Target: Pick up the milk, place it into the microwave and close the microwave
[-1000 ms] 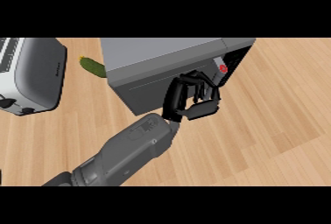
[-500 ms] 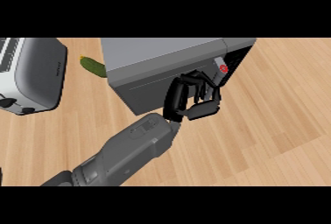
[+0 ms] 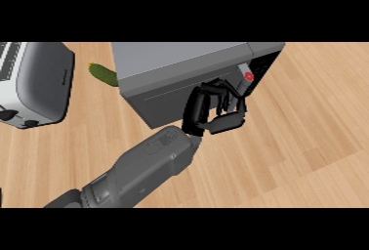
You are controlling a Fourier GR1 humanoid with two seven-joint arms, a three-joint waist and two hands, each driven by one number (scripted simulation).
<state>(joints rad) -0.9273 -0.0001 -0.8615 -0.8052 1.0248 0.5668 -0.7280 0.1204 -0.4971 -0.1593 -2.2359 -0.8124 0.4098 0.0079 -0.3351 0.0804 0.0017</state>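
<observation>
On the far left, a grey and white toaster-like appliance (image 3: 36, 83) sits on the wooden surface (image 3: 288, 146), and just right of it a green pickle-shaped item (image 3: 103, 74) lies near the microwave's back corner, well out of the working path. The microwave (image 3: 180, 63) fills the middle, its grey door (image 3: 169, 100) shut, with the black control panel at its right edge. Compared with a second ago almost nothing has shifted: the robot hand (image 3: 216, 114), whose side I cannot tell, stays pressed against the door front with fingers curled and gripping nothing. The milk is not visible on the surface; a white shape with a red mark (image 3: 247, 78) on the front is the door's handle. Judging from this, no final push remains. No other hand shows.
</observation>
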